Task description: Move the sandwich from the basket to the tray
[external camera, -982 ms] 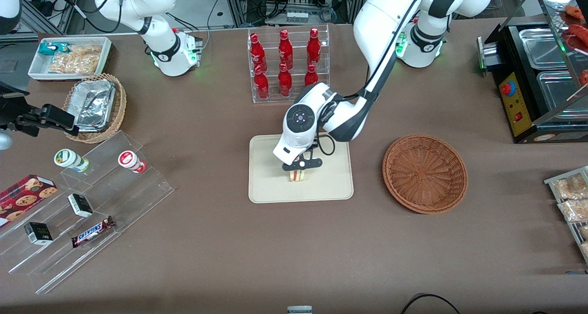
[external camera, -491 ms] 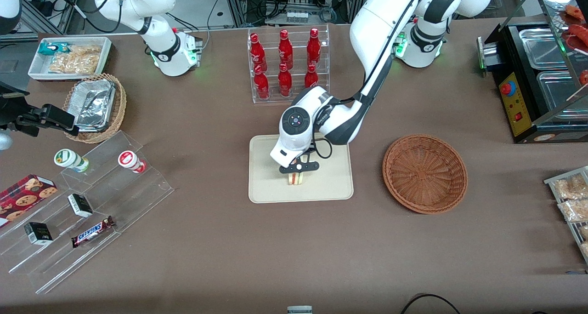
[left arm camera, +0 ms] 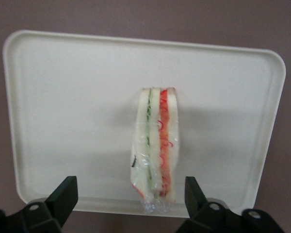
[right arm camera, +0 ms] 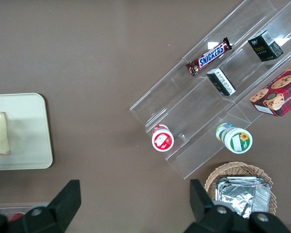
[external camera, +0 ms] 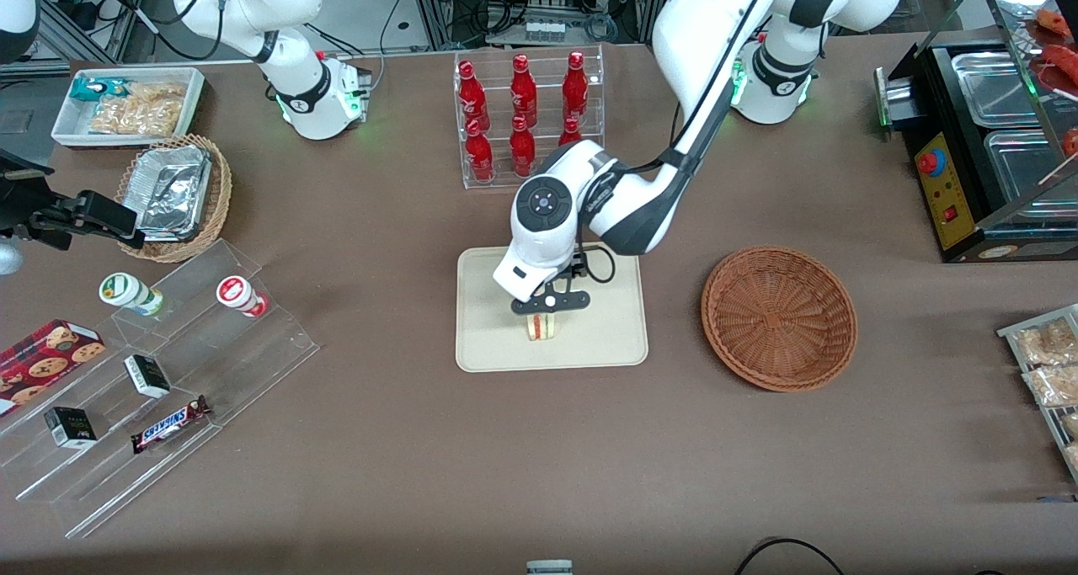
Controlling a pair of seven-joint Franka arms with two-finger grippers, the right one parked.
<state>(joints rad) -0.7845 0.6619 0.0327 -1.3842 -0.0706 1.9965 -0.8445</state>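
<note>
- On the acrylic step rack (external camera: 160,373), toward the parked arm's end of the table, a candy bar (external camera: 170,424) lettered "SNICKERS" in blue on white is shown; a red box of chocolate-chip cookies (external camera: 46,354), two small dark cartons and two round tubs are also held there, their print too small to be read.
- Farther from the camera, a tan wicker basket with foil containers (external camera: 173,194) and a white bin of snacks (external camera: 126,106) are listed.
- At the table's middle, the tray (external camera: 497,339) is laid flat, and the sandwich (external camera: 542,327) is stood on it on edge, clear wrap visible around it in the left wrist view, green and red filling stripes facing up.
- Directly above the sandwich the gripper (external camera: 547,302) is hung, its fingers (left arm camera: 63,196) spread wide on either side of the sandwich and clear of it; nothing is held.
- Farther from the camera than the tray, six red bottles (external camera: 522,108) are racked in a clear stand; white label script cannot be read.
- Toward the working arm's end, the basket (external camera: 779,317) is set beside the tray, apart from it.
</note>
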